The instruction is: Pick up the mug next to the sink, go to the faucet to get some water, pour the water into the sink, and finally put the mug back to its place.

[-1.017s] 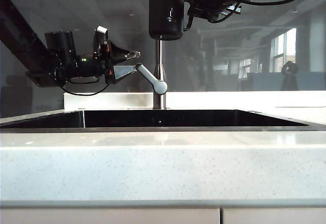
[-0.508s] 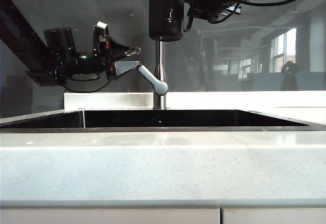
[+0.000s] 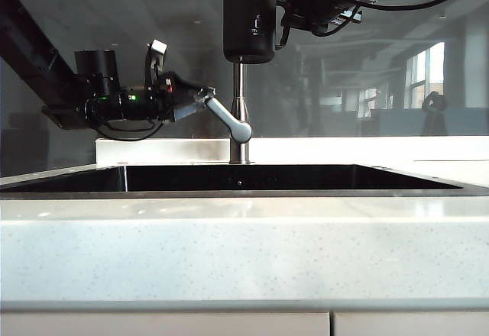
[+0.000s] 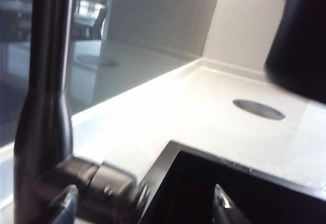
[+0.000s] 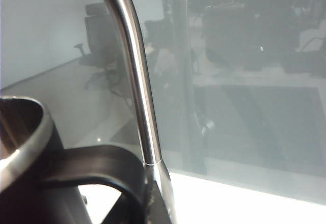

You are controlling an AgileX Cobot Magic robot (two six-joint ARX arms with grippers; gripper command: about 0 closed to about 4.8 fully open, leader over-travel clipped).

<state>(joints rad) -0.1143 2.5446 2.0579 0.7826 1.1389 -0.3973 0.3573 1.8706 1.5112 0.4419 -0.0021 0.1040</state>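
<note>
Mug point(image 3: 249, 19) high in right tool point(image 3: 284, 8); left tool point(image 3: 200, 98) spread at faucet point(image 3: 240, 99) lever.

No legible text anywhere; only a small unreadable white logo on the mug point(image 3: 249, 20).

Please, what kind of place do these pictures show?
Probably a kitchen or office pantry counter: a dark sink set in a speckled white countertop, with a tall steel faucet behind it. The glass wall reflects office chairs and desks.
</note>
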